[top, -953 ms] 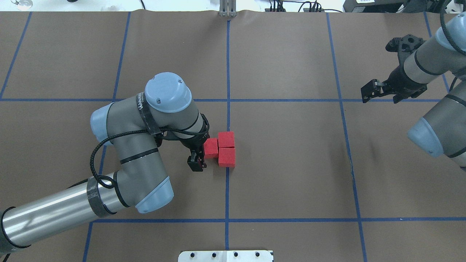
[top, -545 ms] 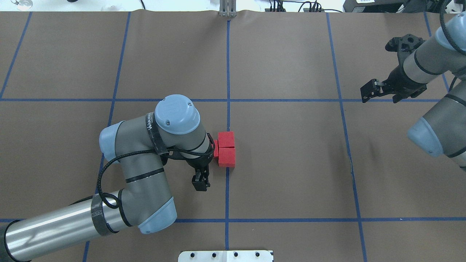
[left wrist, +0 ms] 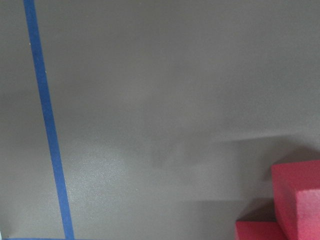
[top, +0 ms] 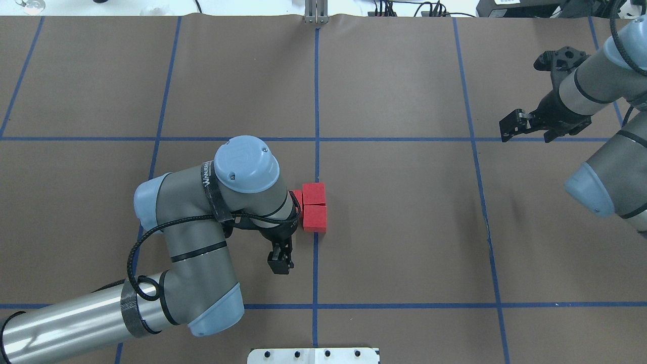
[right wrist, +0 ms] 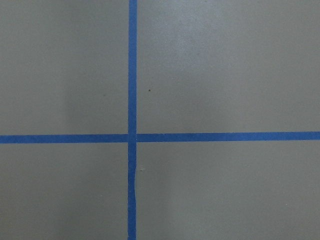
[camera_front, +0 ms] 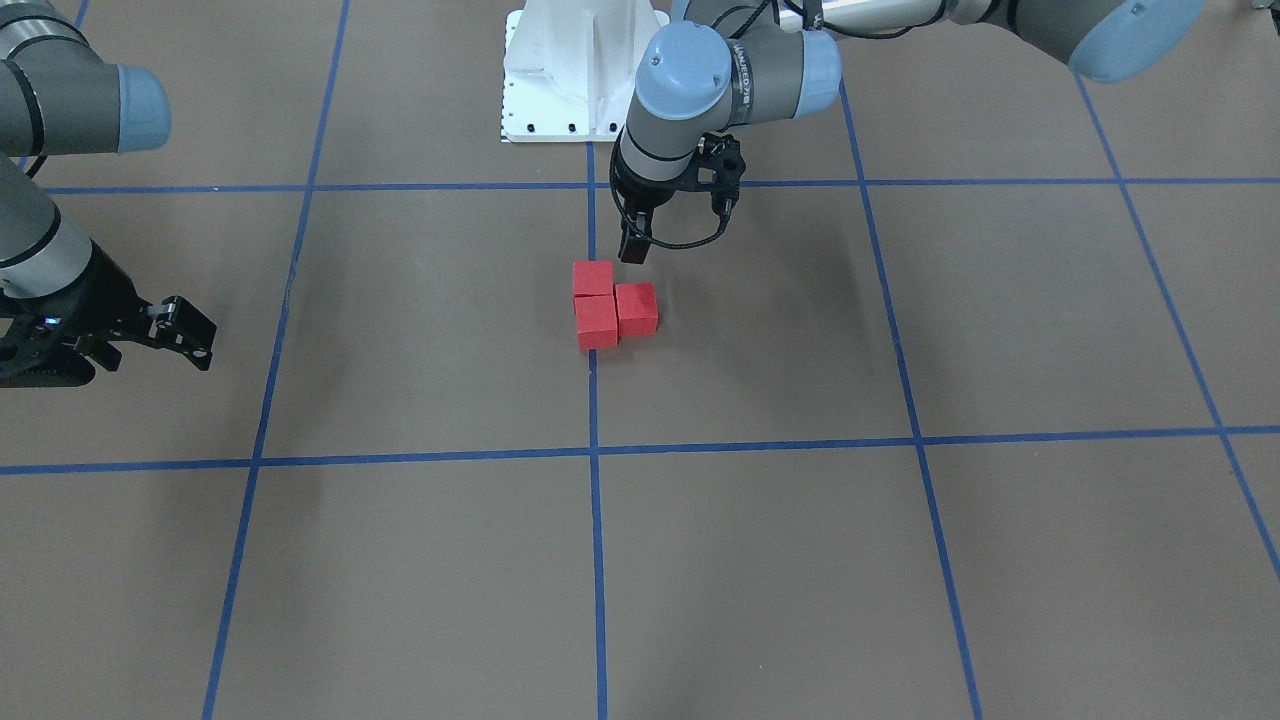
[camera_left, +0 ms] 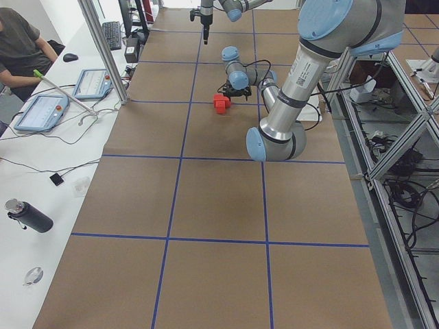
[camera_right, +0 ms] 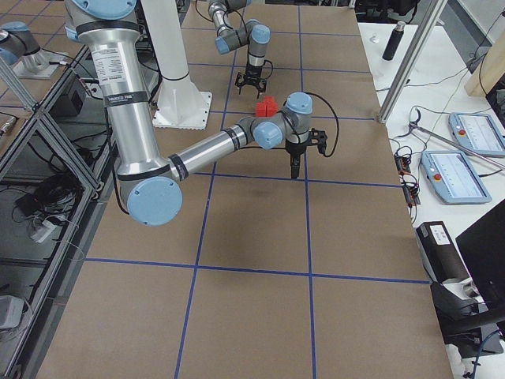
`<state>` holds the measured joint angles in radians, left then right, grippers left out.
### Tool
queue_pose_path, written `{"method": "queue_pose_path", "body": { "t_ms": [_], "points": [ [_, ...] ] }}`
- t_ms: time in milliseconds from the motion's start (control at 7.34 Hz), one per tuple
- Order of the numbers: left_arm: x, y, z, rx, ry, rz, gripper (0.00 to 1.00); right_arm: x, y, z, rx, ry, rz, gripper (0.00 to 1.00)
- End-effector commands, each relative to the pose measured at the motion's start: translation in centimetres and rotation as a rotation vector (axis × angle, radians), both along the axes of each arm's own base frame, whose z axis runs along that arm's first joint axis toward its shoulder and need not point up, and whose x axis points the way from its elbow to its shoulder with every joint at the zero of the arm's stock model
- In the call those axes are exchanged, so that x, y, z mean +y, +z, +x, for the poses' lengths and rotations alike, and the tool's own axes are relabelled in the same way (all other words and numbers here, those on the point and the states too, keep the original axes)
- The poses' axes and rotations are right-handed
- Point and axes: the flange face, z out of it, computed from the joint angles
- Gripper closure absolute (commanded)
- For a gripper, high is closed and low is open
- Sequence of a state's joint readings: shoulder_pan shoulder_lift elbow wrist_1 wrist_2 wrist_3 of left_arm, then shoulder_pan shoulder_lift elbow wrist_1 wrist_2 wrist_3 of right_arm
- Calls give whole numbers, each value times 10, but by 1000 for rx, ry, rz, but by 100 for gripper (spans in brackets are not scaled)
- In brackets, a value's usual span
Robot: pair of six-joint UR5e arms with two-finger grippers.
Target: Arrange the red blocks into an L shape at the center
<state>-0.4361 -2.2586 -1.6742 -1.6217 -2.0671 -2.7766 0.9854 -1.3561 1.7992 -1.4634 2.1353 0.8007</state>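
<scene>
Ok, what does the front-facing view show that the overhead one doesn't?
Only front-facing: all three blocks in full, two in a column on the blue line and the third block beside the one farther from the robot, a rough L.
Only overhead: the left arm covers most of the third block and leaves just a red sliver.
Both: the left gripper off the blocks with nothing in it, and the right gripper far out to the side.
</scene>
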Motion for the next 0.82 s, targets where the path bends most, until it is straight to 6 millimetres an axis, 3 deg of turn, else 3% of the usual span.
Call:
{"method": "queue_pose_path", "body": {
  "t_ms": [0, 272, 681],
  "points": [
    [10, 8, 13, -21, 15, -4, 0, 0, -1, -1, -1, -1, 1, 0],
    [9, 11, 15, -27, 18, -2, 0, 0, -1, 0, -1, -1, 1, 0],
    [-12, 25, 15, -56, -2, -9, 0, 0, 0, 0, 0, -1, 0, 0]
  ]
}}
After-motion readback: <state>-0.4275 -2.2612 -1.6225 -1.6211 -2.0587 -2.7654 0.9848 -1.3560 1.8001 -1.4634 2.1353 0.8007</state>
